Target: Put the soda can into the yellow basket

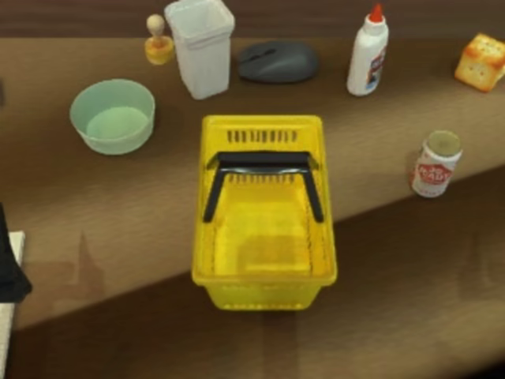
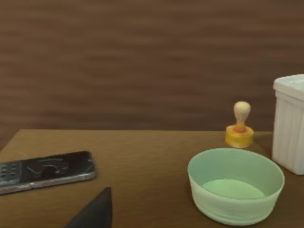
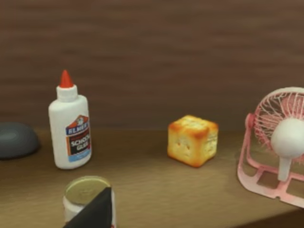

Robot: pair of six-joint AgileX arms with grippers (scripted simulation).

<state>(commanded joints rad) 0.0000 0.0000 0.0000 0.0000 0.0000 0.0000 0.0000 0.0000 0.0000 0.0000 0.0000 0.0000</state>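
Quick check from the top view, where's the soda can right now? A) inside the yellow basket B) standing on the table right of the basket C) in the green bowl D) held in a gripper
B: the soda can stands upright on the table, apart from the yellow basket on its right side; the basket holds nothing and no gripper touches the can.

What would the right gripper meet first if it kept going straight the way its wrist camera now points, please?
Most likely the soda can, which stands closest ahead of the one visible finger of the right gripper. The glue bottle stands farther back. Depth is hard to judge.
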